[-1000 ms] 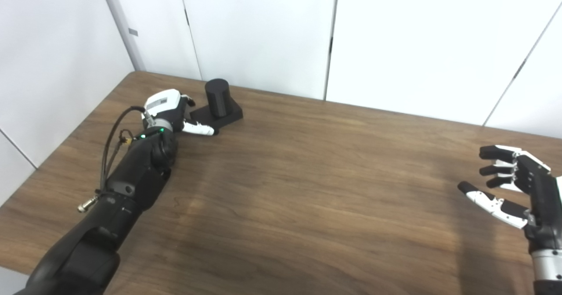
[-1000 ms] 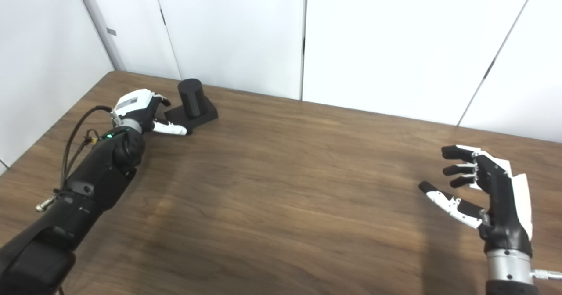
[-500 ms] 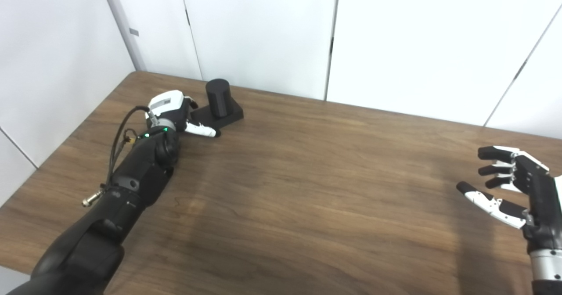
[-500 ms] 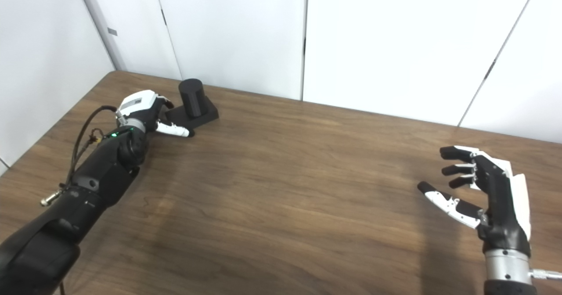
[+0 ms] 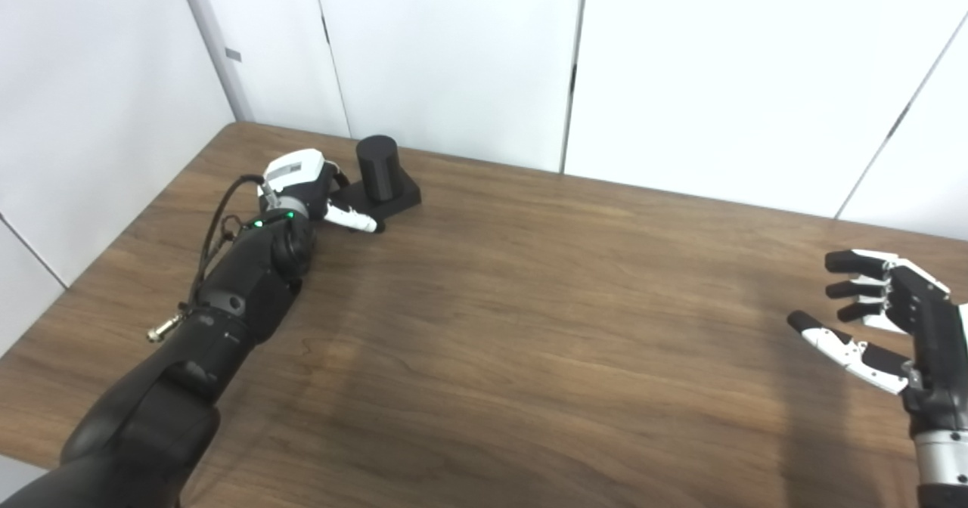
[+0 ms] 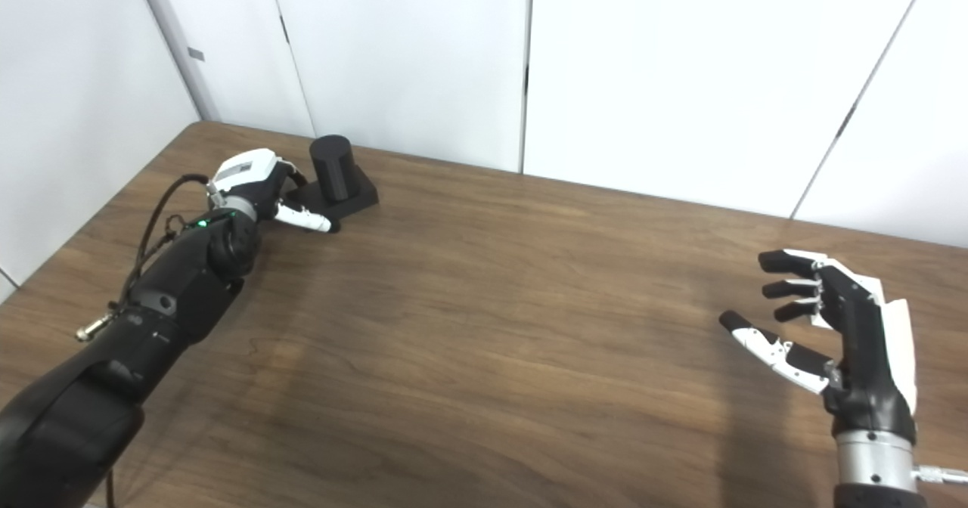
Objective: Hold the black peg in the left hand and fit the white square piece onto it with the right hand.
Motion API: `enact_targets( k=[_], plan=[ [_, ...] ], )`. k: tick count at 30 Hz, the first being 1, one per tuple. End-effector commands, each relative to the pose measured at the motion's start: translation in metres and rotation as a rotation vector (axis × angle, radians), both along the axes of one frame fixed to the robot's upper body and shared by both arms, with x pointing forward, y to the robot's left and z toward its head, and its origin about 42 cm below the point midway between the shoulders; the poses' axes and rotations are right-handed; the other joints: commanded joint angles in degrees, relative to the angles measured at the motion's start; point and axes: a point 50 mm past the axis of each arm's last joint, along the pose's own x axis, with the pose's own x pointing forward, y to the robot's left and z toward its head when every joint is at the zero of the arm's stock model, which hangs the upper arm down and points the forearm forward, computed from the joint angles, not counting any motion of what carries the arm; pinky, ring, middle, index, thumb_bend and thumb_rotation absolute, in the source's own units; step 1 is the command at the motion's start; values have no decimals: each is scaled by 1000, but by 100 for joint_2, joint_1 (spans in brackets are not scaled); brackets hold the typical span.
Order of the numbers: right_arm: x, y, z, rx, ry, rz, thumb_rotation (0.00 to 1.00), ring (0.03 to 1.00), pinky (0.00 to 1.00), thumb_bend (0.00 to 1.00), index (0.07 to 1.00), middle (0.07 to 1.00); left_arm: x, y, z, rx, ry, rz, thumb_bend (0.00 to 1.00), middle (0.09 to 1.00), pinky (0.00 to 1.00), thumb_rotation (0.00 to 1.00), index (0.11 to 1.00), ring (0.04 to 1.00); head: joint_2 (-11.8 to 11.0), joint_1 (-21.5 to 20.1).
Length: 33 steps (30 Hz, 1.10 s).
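Left hand (image 5: 302, 183), a white-backed shell with black fingers, lies at the far-left part of the worktop (image 5: 529, 342), at the end of a long black arm that enters from the bottom-left corner and extends diagonally away from the camera. A black cable loops along the outside of this arm near the wrist, where a small green light is lit. The hand is right beside the square base of the black peg (image 5: 378, 171); its white thumb runs along the near edge of the base, touching or almost touching it. Whether the fingers have closed on the base cannot be determined, since the back of the hand hides them.

Right hand (image 6: 832, 319) is raised at the right edge, palm turned toward the left, fingers spread and slightly curled, thumb extended; it holds nothing. Its fingers are black with white segments, above a metallic wrist ring.

Worktop surface: dark brown wood grain, smooth, with a faint sheen. Plain white wall panels stand behind it.

Black peg: a matte upright cylinder with a flat top, standing on a low square black plate.
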Motion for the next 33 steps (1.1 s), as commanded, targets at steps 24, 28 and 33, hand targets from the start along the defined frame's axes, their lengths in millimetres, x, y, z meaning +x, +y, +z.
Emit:
enact_targets(
  k=[24,28,33],
  plan=[
    [4,-5,15,-3,-83,6,116,575,442,497,492,658,-2,-14,18,-154,-23,-127,524,841,763,62,483,879,70,51],
    [5,-4,16,-11,-87,3,117,571,437,497,492,652,-6,-19,17,-201,-57,-203,523,865,853,57,483,918,76,30],
    [6,-4,16,-12,-88,2,117,562,436,497,492,648,-12,-30,15,-224,-66,-299,524,892,879,59,484,949,73,9]
  ],
)
